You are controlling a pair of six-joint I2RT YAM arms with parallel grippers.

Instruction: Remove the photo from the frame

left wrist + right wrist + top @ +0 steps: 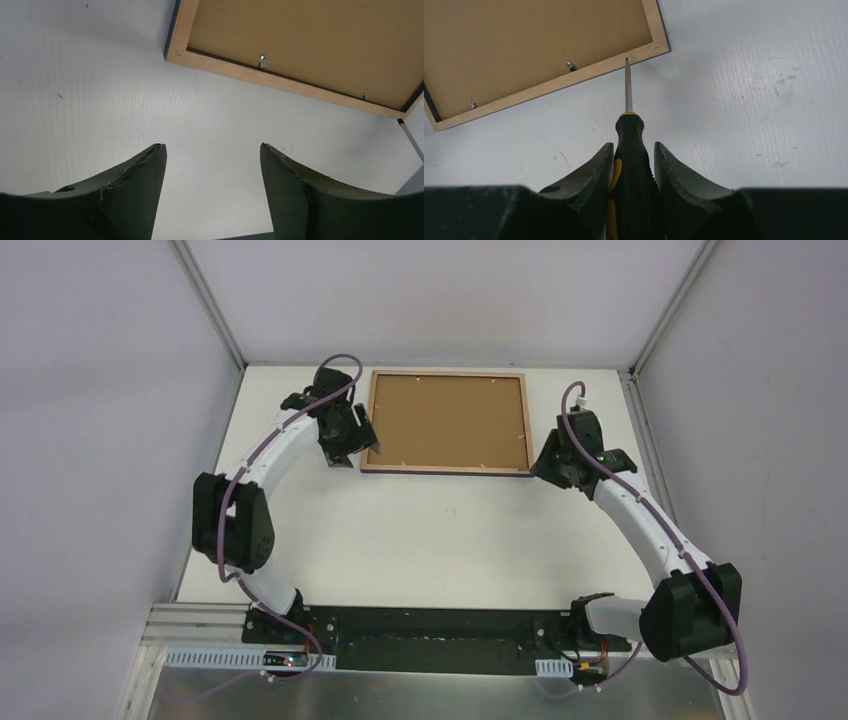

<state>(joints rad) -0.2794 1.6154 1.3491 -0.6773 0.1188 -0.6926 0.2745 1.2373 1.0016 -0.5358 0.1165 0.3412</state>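
Prying step: the frame (448,469) face down, clips (569,65) unturned
It lies at the desk's (450,530) far middle, backing board (447,420) clipped in, photo hidden from me; my right gripper (633,146) clamps a screwdriver (629,130), tip at the near rim, and next must catch a clip; my left gripper (212,147) gapes empty beside the frame's corner

the large rectangular frame (446,469), light wood at the back with a thin navy edge, lies back up, its front hidden against the white table (440,530). the brown backing board (446,422) covers whatever sits beneath. both wrist views crop the frame. the black-and-yellow screwdriver (630,131) handle's rear is buried in the right gripper (632,146). the small metal tabs (263,60) are specks in the top view.
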